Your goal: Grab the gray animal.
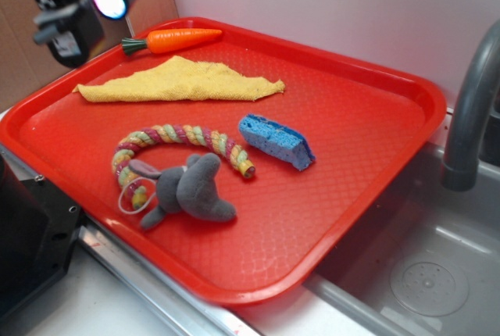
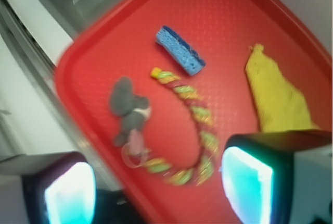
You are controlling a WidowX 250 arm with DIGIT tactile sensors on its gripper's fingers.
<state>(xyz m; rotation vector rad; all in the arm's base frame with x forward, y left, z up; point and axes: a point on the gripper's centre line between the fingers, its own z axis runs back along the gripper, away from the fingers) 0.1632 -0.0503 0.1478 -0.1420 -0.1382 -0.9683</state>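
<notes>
The gray animal (image 1: 186,188) is a small plush with floppy ears lying near the front left of the red tray (image 1: 367,117), touching the striped rope toy (image 1: 183,142). A thin white ring loops off its left side. In the wrist view the gray animal (image 2: 129,110) lies below and ahead of me, blurred. My gripper (image 2: 158,190) is open, high above the tray, with nothing between its glowing pads (image 2: 247,182). In the exterior view the gripper (image 1: 82,8) hangs at the top left, far from the plush.
On the tray also lie a blue sponge (image 1: 276,141), a yellow cloth (image 1: 181,82) and a toy carrot (image 1: 176,39). A gray faucet (image 1: 469,109) and sink (image 1: 426,266) are to the right. A black block (image 1: 35,234) stands at the front left.
</notes>
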